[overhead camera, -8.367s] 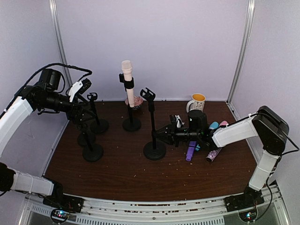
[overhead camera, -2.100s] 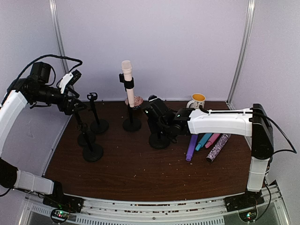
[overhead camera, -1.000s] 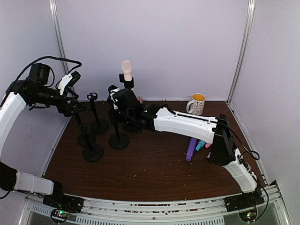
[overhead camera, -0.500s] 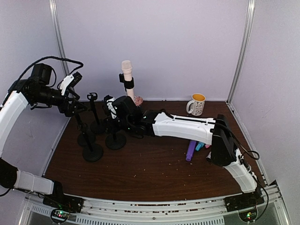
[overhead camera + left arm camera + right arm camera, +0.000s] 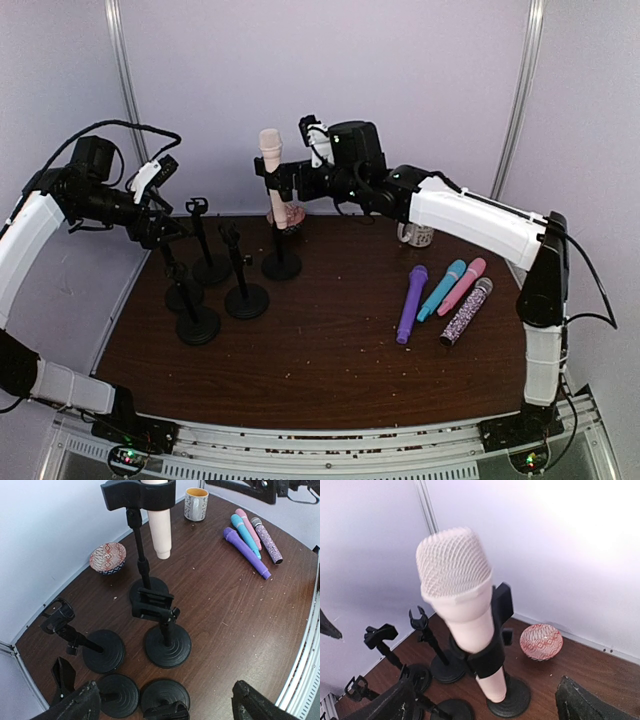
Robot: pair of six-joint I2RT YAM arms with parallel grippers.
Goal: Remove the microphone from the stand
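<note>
Microphone (image 5: 270, 165) stands clipped in its stand (image 5: 281, 264) at the rear of the table (image 5: 300, 360), long axis near vertical, mesh head up. Right gripper (image 5: 490, 700) just beside it, jaws spread wide, holding nothing. Left gripper (image 5: 167, 707) likewise wide, empty

Pale pink microphone (image 5: 462, 615), smooth matt plastic body under a fine mesh grille. Its stand (image 5: 516, 696) looks matt black plastic and metal. Dark wood-grain table (image 5: 225, 610) with slight sheen. Glossy patterned bowl (image 5: 541, 641); a sparkly glittery microphone (image 5: 466, 311)
</note>
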